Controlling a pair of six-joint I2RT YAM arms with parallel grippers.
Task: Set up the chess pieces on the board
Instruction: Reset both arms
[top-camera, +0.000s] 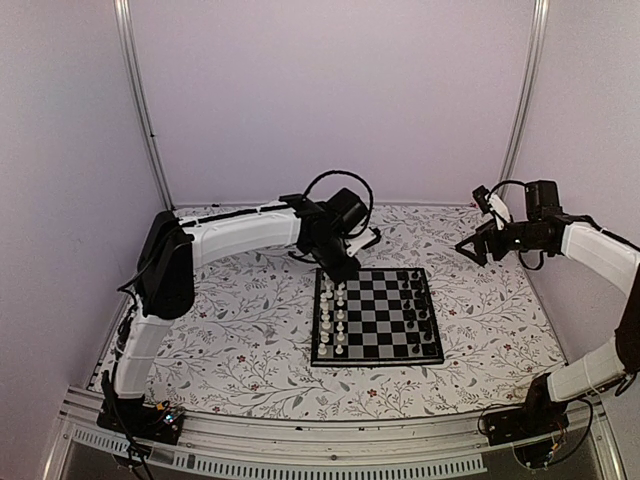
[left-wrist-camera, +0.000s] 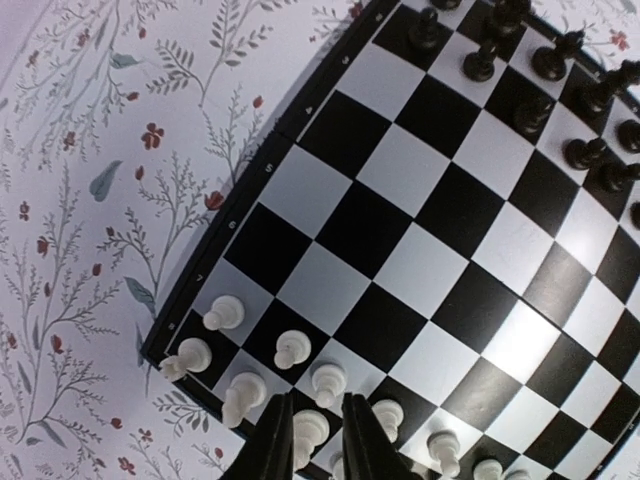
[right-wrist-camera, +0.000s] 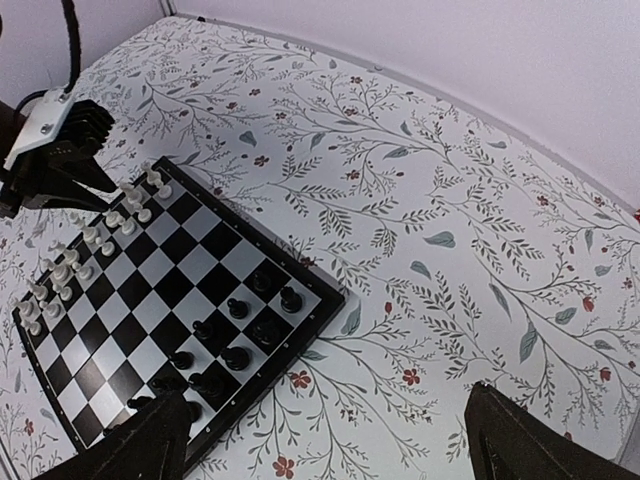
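The board (top-camera: 375, 360) lies mid-table. White chess pieces (top-camera: 332, 320) stand in two files along its left side and black pieces (top-camera: 420, 310) along its right. My left gripper (top-camera: 340, 268) is low over the board's far left corner. In the left wrist view its fingers (left-wrist-camera: 268, 445) stand close on either side of a white piece (left-wrist-camera: 310, 430) in the edge row, among other white pieces (left-wrist-camera: 225, 313); black pieces (left-wrist-camera: 560, 100) stand across the board (left-wrist-camera: 400, 270). My right gripper (top-camera: 478, 245) hangs open and empty above the table, right of the board (right-wrist-camera: 170, 290).
The floral table surface (top-camera: 240, 350) surrounds the board. Pale walls and two metal posts (top-camera: 140, 100) close in the back. In the right wrist view the left arm's wrist (right-wrist-camera: 60, 150) is over the white pieces (right-wrist-camera: 75, 265); black pieces (right-wrist-camera: 235, 345) stand nearer.
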